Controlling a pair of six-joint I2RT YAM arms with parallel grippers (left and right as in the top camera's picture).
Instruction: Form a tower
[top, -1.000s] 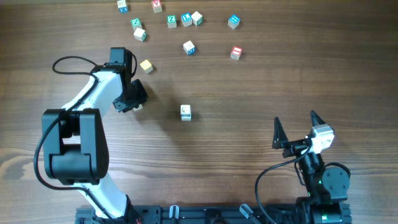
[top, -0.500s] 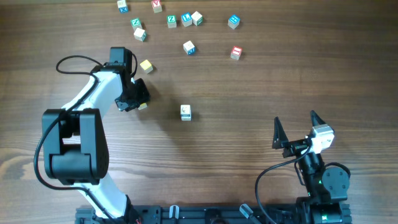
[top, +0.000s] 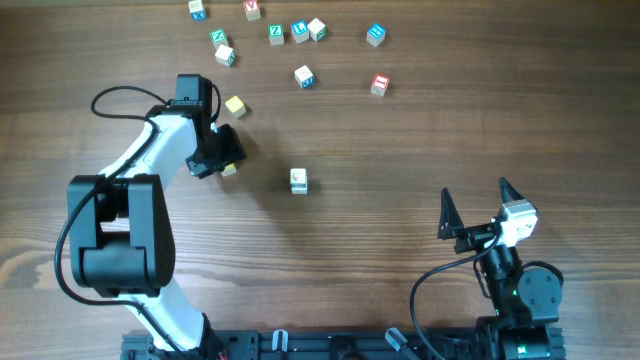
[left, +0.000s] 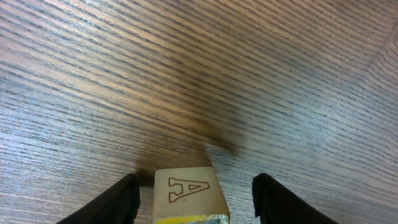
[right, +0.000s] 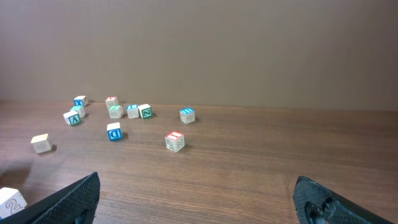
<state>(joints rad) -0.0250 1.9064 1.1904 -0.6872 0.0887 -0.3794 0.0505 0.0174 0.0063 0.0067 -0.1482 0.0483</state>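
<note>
A pale wooden cube with a burnt-in letter A (left: 185, 188) and a yellow face rests on the table between the jaws of my left gripper (left: 194, 200). The jaws stand apart from it, a narrow gap on the left and a wide one on the right, so the gripper is open. From overhead only a corner of this cube (top: 231, 169) peeks out under the left gripper (top: 222, 158). No tower shows in any view. My right gripper (top: 474, 205) hovers open and empty at the near right, far from every cube.
A white cube (top: 299, 180) sits alone mid-table. A pale yellow cube (top: 235, 105) lies just beyond the left gripper. Several loose letter cubes lie scattered along the far edge, among them a red one (top: 379, 84) and a blue one (top: 376, 34).
The left gripper shifted slightly toward the far right and its jaws spread wide, letting go of the A cube. The right arm has not moved.
</note>
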